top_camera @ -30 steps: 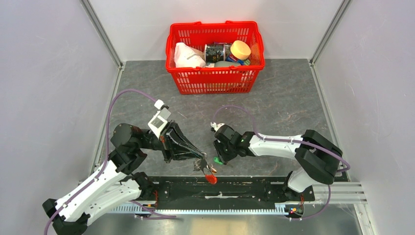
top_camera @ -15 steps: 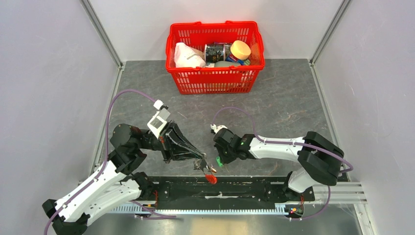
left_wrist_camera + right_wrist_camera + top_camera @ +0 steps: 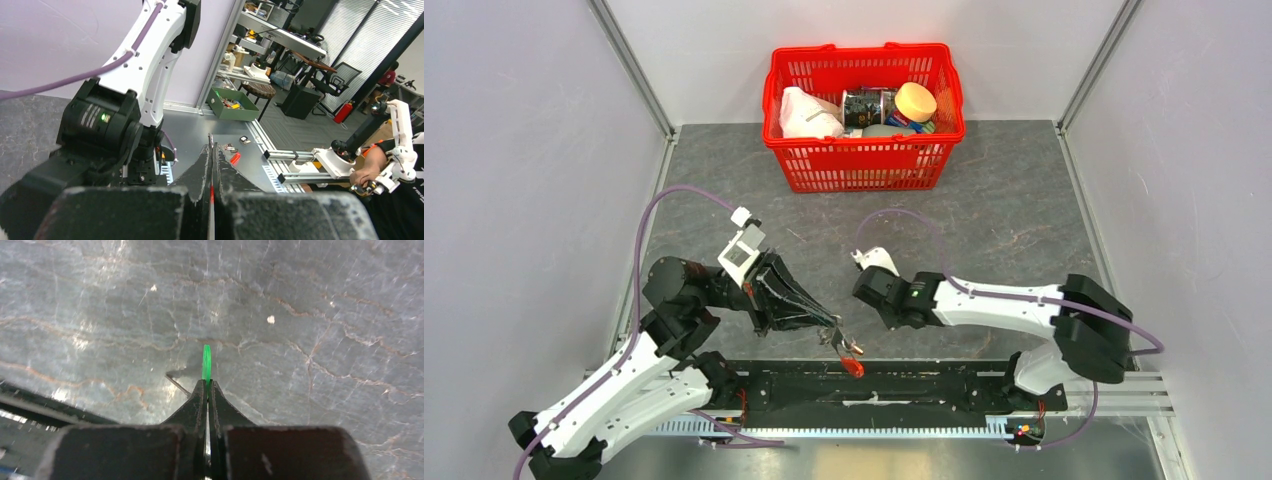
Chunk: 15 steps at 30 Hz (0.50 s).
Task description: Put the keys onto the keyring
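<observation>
Right wrist view is showing the right gripper (image 3: 206,385) clenching its jaws on the green-headed key (image 3: 206,359); the key is standing edge-on and poking out just past the fingertips; beyond it the grey veined counter (image 3: 325,315) is catching the key's thin shadow, though whether the key is touching the surface cannot be told.

From above, the left gripper (image 3: 832,328) is pinching its jaws tight on the keyring (image 3: 854,366); the red oval loop is hanging off the tip toward the near right, with small metal pieces bunching just beside the fingertips, too small to tell apart; the loop is sitting over the far edge of the black rail (image 3: 924,385) that is running along the near side; the right arm's wrist is hovering just to the right of the keyring and slightly farther back, near but apart.

At the far edge, well apart from both arms, the red mesh basket (image 3: 864,165) is holding assorted packages.
</observation>
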Available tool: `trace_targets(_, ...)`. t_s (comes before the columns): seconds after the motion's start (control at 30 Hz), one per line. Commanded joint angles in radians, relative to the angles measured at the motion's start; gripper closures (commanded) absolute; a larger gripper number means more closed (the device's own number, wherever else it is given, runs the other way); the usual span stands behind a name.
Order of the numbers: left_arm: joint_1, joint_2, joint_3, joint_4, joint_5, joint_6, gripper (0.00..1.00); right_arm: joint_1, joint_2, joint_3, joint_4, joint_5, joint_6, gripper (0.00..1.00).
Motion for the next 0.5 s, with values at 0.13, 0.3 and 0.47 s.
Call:
trace_targets(0.13,-0.006,-0.019,0.015,0.020,0.000,0.030,0.98,0.084,0.253,0.126,0.031,0.216,0.005,0.84)
trace_targets(0.3,-0.006,-0.003,0.044,-0.015,0.005,0.043,0.98,0.086,0.212,0.123,0.074,0.168,0.029,0.51)
trace_targets(0.47,-0.006,0.014,0.034,-0.011,-0.001,0.047,0.98,0.086,0.061,0.087,0.036,0.171,0.062,0.39)
